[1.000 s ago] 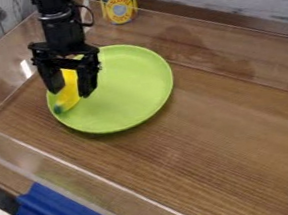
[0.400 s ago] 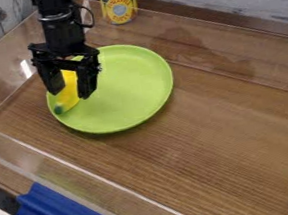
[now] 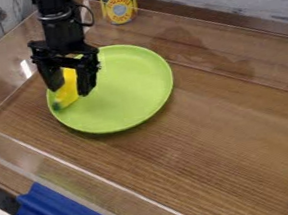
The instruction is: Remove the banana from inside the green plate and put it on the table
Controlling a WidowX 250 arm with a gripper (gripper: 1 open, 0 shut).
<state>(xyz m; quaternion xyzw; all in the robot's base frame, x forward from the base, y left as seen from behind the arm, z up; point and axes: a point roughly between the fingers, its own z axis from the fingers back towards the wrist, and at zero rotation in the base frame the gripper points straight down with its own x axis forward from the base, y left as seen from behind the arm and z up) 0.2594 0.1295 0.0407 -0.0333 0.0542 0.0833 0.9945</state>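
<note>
The pincer points straight down over the left edge of the plate, its jaws spread wide on either side of the banana, which lies in the plate on the worktop; no grip is visible

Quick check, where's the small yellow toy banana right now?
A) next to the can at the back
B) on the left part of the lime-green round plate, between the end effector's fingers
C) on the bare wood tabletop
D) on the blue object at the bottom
B: the small yellow toy banana lies on the left part of the lime-green round plate, with the open end effector straddling it.
</note>
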